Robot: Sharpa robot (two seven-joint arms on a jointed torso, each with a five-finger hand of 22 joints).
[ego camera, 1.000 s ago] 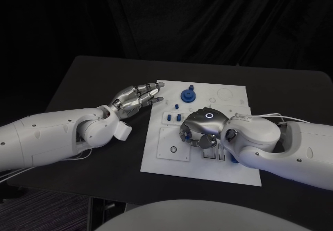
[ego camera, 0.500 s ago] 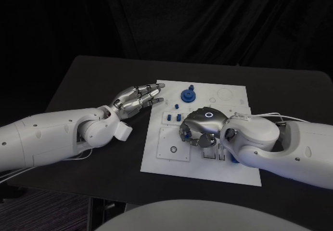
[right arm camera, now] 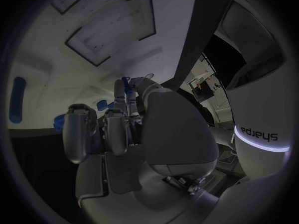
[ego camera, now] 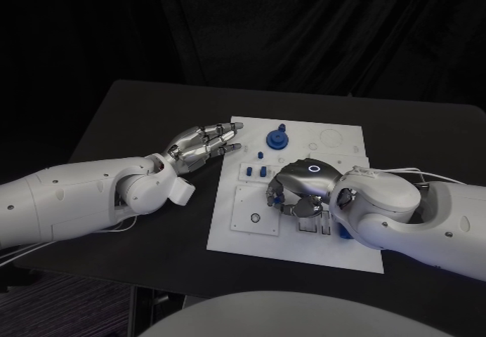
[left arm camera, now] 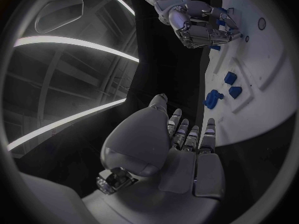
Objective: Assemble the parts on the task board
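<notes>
The white task board (ego camera: 344, 151) lies in the middle of the black table. My right hand (ego camera: 300, 188) hovers curled over the board's centre and pinches a small blue part (right arm camera: 126, 81) between its fingertips (right arm camera: 119, 90). A blue edge of this part (ego camera: 272, 201) peeks out by the fingers in the head view. My left hand (ego camera: 203, 144) hangs at the board's left edge, fingers stretched out and apart, holding nothing. A round blue part with a peg (ego camera: 277, 139) stands at the far side of the board. Two small blue parts (ego camera: 257, 171) sit just left of my right hand.
A square plate with a round hole marks the near left of the board. Another blue part (ego camera: 344, 232) shows under my right wrist. The left wrist view shows the blue parts (left arm camera: 223, 89) on the board (left arm camera: 268, 84) and my right hand (left arm camera: 199, 25) beyond them.
My right hand has stayed nearly still over the board's centre. The left hand has stayed where it was.
</notes>
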